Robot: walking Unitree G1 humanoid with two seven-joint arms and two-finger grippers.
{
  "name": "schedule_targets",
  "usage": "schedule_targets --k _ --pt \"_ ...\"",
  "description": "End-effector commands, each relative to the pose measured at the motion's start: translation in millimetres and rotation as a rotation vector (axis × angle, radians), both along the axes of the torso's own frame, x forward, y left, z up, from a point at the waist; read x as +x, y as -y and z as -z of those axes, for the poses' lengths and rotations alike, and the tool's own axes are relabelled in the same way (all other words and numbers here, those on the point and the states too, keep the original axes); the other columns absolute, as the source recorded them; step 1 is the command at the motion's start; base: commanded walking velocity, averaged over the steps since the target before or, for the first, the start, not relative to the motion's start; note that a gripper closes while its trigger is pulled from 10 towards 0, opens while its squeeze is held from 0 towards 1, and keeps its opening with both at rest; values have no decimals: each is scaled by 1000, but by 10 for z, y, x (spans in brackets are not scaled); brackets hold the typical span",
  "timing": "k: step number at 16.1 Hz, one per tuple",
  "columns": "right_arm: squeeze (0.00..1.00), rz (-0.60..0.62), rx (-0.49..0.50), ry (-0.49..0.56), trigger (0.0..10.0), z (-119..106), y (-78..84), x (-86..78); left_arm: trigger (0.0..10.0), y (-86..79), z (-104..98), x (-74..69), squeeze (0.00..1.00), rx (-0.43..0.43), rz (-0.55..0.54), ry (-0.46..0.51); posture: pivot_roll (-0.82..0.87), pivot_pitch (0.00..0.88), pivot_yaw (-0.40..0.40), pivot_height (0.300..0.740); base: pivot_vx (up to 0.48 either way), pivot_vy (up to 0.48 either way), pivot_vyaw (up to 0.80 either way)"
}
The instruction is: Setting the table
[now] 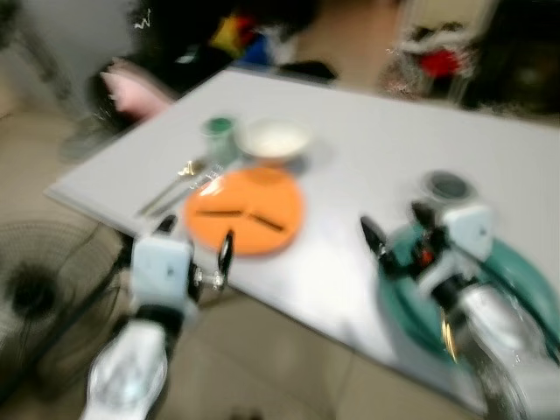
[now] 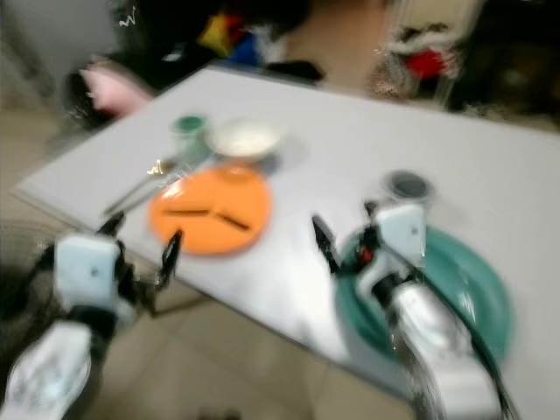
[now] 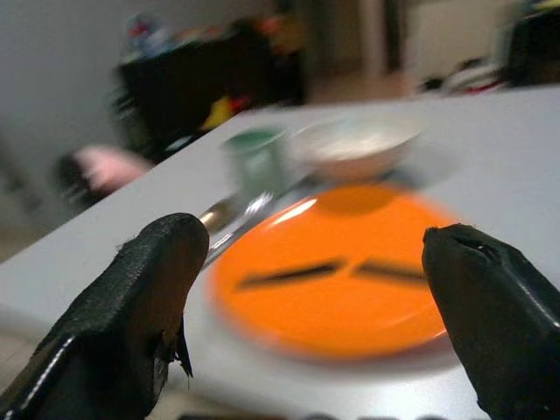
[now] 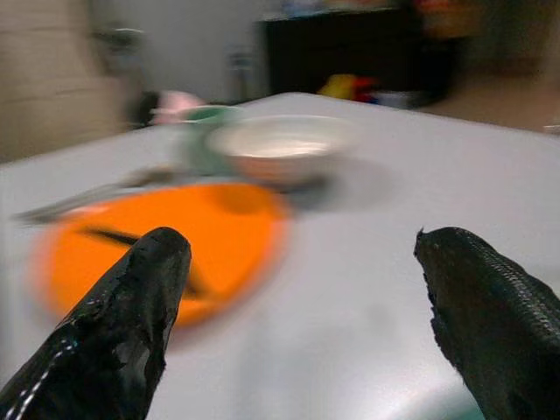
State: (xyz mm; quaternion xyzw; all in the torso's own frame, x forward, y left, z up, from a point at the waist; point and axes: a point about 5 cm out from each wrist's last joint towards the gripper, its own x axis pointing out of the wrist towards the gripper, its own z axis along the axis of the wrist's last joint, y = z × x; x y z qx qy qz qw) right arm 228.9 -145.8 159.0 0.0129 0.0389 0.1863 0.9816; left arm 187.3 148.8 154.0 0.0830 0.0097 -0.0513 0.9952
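Note:
An orange plate [image 1: 245,210] lies near the front edge of the white table [image 1: 376,131], with two dark chopsticks [image 1: 232,213] on it. Behind it stand a white bowl [image 1: 274,140] and a green cup [image 1: 218,131]; silver cutlery [image 1: 171,188] lies to the plate's left. My left gripper [image 1: 196,238] hangs open and empty just off the table edge, facing the orange plate [image 3: 341,280]. My right gripper [image 1: 398,226] is open and empty above a teal plate [image 1: 516,280] at the right. A small dark-topped cup [image 1: 448,185] stands behind the teal plate. The views are blurred.
A floor fan [image 1: 31,293] stands at the lower left beside the table's corner. A pink object [image 1: 136,92] and dark furniture with colourful clutter [image 1: 236,35] lie beyond the far edge. Beige floor [image 1: 262,367] runs in front of the table.

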Motion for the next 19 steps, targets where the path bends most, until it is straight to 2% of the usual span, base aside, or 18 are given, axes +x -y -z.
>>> schedule_targets --k 1,7,19 --pt "1000 -17 7 5 10000 -21 4 -10 10000 9 -36 -14 0 1 0 13 -26 0 68 740 0 0 800" --pt "1000 -56 8 -1 10000 16 -32 23 10000 -14 -31 -79 0 9 -20 -1 4 0 47 740 0 231 800" --pt "1000 10 66 -15 10000 60 -35 35 10000 -116 -82 30 0 60 -26 13 -7 0 66 740 0 327 800"
